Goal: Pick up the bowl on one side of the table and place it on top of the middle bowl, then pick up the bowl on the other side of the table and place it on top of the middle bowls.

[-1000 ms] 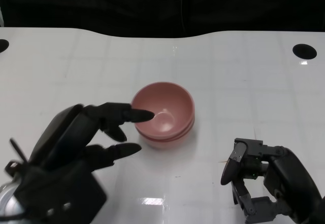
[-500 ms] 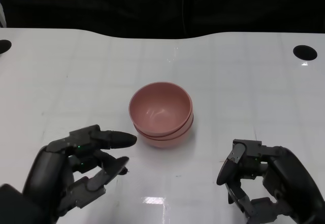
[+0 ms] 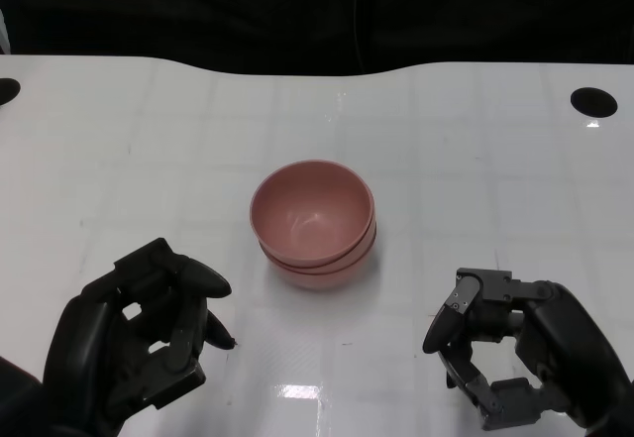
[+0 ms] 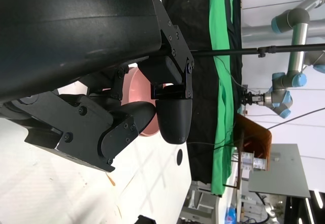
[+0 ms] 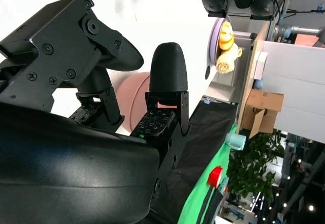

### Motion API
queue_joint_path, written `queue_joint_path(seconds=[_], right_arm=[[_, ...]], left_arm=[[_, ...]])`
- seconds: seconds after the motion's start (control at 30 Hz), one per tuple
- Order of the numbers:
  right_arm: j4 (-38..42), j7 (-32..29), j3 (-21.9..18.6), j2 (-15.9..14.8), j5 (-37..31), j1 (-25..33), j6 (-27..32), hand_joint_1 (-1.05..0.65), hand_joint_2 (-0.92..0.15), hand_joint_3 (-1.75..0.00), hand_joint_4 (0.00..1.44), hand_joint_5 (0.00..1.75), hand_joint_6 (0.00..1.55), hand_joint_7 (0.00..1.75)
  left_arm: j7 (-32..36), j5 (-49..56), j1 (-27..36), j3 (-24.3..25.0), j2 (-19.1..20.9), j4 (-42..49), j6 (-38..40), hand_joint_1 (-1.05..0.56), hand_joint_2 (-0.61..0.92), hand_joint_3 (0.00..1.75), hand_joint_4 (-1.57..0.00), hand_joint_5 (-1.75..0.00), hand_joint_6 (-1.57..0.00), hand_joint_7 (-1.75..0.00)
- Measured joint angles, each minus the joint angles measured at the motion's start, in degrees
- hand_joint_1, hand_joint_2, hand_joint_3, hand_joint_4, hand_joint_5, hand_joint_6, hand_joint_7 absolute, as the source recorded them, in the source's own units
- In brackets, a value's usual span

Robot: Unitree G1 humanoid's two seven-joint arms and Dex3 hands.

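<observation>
The stack of round pink plastic bowls (image 3: 314, 223) sits in the middle of the glossy white table (image 3: 475, 169), nested one inside another; from the rims that show I judge that both side bowls are already on the middle one, though I cannot count the layers for certain. No other bowl shows on either side of the table.

My black left hand (image 3: 144, 333) hangs near and to the left of the stack, apart from it, fingers curled inward and holding nothing. My black right hand (image 3: 515, 353) hangs near and to the right, also clear of the bowls, fingers bent with a gap between them and nothing in them.

The step in hand, as I judge it, is to back away cleanly and leave the stack undisturbed. To do it well I should draw both hands toward the near edge and outward, not across the middle, so no fingertip catches the top rim. The top bowl looks to sit level and centred in the one below, so it needs no nudge; light bowls on a slick table would slide if I touched them.
</observation>
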Motion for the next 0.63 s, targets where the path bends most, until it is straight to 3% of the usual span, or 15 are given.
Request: queue_joint_path(seconds=[0.17, 0.63], right_arm=[[0.16, -0.03, -0.01, 0.39, 0.12, -0.45, 0.24, -0.09, -0.36, -1.28, 0.85, 1.52, 0.85, 1.18], [-2.19, -0.37, 0.03, 0.73, -0.22, -0.48, 2.06, -0.10, -0.36, -1.28, 0.86, 1.55, 0.84, 1.20]], left_arm=[[-0.40, -3.49, -0.59, 0.08, -0.17, 0.01, 1.30, -0.10, 0.47, 1.21, -0.75, -1.74, -0.75, -1.38], [-1.41, -6.13, -0.04, 0.07, 1.51, -2.33, 4.37, -0.10, 0.48, 1.20, -0.75, -1.72, -0.76, -1.39]])
